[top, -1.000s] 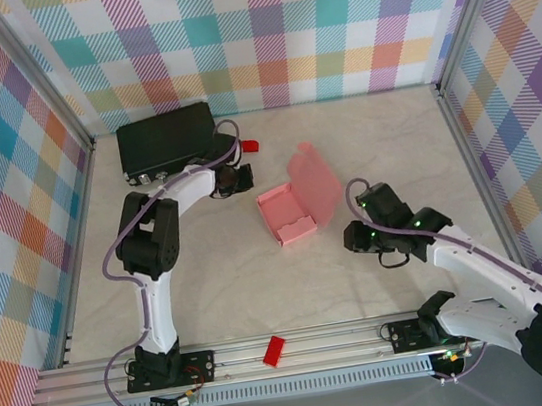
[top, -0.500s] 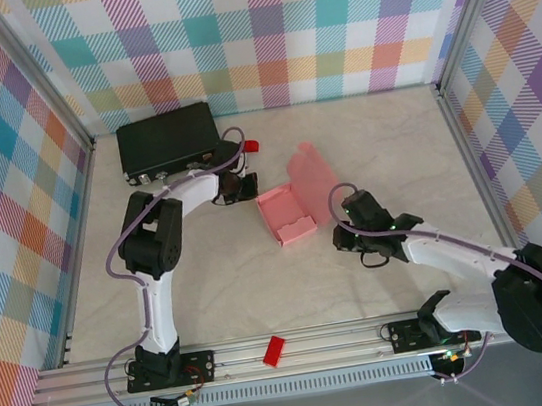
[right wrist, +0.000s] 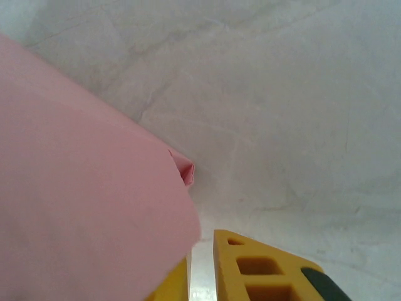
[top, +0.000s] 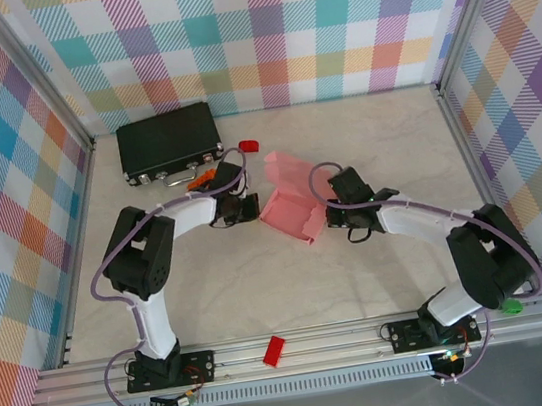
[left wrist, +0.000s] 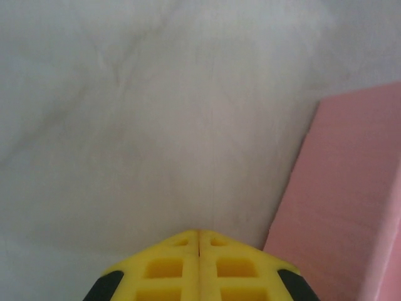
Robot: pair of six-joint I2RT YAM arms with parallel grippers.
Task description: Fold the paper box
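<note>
The paper box (top: 291,215) is lying open near the middle of the table (top: 213,292), its lid flap tilting up on the far side. The left gripper (top: 252,209) is sitting just beside its left edge, fingers pressed together on nothing. The right gripper (top: 324,218) is meeting its right side, fingers a narrow slit apart with pink card lying over one; I cannot tell whether they are pinching it

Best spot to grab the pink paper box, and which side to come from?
Probably pinch the free edge of the raised lid flap of the paper box, coming from the far side. It stands off the table, so both faces are reachable; the tray part lies low.
</note>
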